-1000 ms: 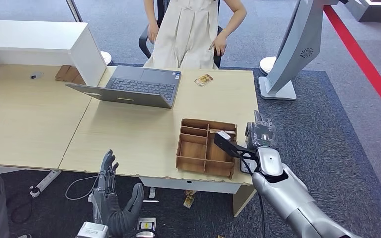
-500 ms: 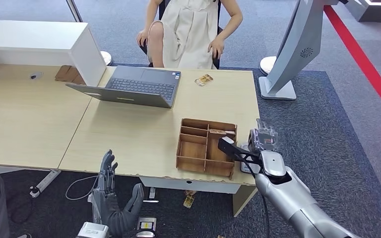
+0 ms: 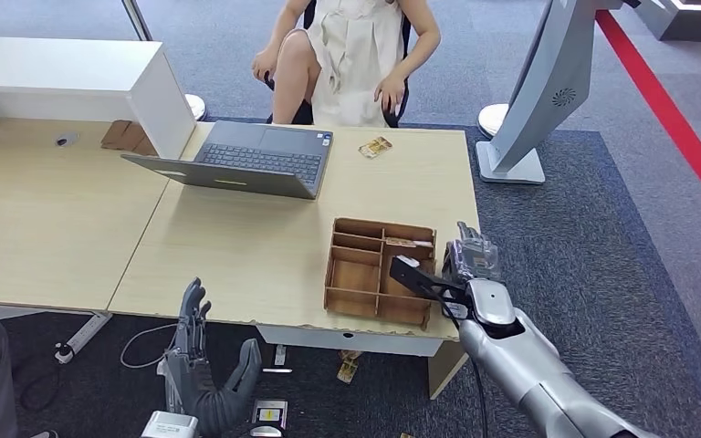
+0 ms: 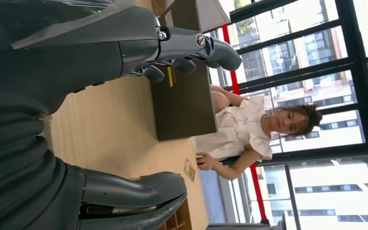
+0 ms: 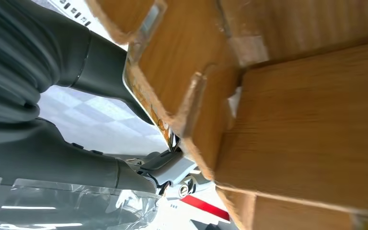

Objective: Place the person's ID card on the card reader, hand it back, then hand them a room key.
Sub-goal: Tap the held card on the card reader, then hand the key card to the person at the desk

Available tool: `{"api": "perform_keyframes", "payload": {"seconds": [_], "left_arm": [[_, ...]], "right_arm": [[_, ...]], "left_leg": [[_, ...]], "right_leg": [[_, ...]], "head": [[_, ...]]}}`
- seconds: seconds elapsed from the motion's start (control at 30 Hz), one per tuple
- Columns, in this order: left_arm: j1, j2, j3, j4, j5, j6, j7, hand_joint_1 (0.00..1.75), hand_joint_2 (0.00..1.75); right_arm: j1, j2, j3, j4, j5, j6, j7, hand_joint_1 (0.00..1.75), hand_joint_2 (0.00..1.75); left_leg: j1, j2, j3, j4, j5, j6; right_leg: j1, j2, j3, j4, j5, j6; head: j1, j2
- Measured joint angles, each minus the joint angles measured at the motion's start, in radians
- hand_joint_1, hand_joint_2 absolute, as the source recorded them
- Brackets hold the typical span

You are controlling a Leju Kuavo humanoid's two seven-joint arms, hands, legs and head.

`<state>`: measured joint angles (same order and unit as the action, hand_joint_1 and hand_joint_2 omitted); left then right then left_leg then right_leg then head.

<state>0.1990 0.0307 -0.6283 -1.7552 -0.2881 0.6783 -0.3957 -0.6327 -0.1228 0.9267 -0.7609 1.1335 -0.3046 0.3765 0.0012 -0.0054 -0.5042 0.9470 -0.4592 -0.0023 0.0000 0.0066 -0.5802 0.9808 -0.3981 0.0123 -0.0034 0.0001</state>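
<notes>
Laptop [image 3: 246,160] open on desk [image 3: 237,246], wooden tray [image 3: 379,271] near right hand [image 3: 468,265]

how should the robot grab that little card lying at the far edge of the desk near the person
The card lies flat on the desk at a slant, to the right of the laptop, with bare desk around it. Probably best to come straight down from above and pinch its two long edges, or slide it toward the near desk edge to get a thumb beneath, since flat cards give no raised part.
</notes>
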Motion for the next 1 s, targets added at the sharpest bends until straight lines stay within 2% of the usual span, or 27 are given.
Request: {"api": "perform_keyframes", "payload": {"seconds": [0.1,0.3,0.43,0.6,0.8,1.0], "left_arm": [[0.004,-0.004,0.006,0.0,-0.004,0.0,-0.003,0.0,1.75],[0.011,-0.011,0.019,0.0,-0.01,0.0,-0.006,0.0,1.75],[0.012,-0.014,0.024,0.0,-0.005,0.0,-0.01,0.0,1.75],[0.01,-0.014,0.024,0.003,0.017,0.0,-0.02,0.0,1.75],[-0.008,-0.01,0.009,0.01,0.057,0.0,-0.024,0.0,1.75],[-0.054,0.001,-0.03,0.026,0.118,0.0,-0.04,0.0,1.75]], "right_arm": [[-0.004,0.012,0.0,0.01,0.003,-0.045,0.007,1.75,1.75],[-0.02,0.032,-0.004,0.011,0.034,-0.201,0.057,1.75,1.75],[-0.037,0.035,-0.015,-0.033,0.077,-0.244,0.103,1.75,1.75],[-0.046,0.026,-0.042,-0.154,0.153,-0.245,0.15,1.75,1.75],[-0.049,0.003,-0.088,-0.3,0.197,-0.227,0.166,1.75,1.75],[-0.046,-0.013,-0.116,-0.412,0.154,-0.198,0.112,1.75,1.75]], "left_leg": [[0.0,0.0,0.0,0.0,0.0,0.0],[0.0,0.0,0.0,0.0,0.0,0.0],[0.0,0.0,0.0,0.0,0.0,0.0],[0.0,0.0,0.001,0.0,0.0,0.0],[0.0,0.0,0.001,0.0,0.0,0.0],[0.0,0.0,0.001,0.0,0.0,0.0]], "right_leg": [[0.0,0.0,0.0,0.0,0.0,0.0],[0.0,0.0,0.0,0.0,0.0,0.0],[0.0,0.0,0.0,0.0,0.0,0.0],[0.0,0.0,0.0,0.0,0.0,0.0],[0.0,0.0,0.0,0.0,0.0,0.0],[0.0,0.0,0.0,0.0,0.0,0.0]], "head": [[0.0,0.0],[0.0,0.0],[0.0,0.0],[0.0,0.0],[0.0,0.0],[0.0,0.0]]}}
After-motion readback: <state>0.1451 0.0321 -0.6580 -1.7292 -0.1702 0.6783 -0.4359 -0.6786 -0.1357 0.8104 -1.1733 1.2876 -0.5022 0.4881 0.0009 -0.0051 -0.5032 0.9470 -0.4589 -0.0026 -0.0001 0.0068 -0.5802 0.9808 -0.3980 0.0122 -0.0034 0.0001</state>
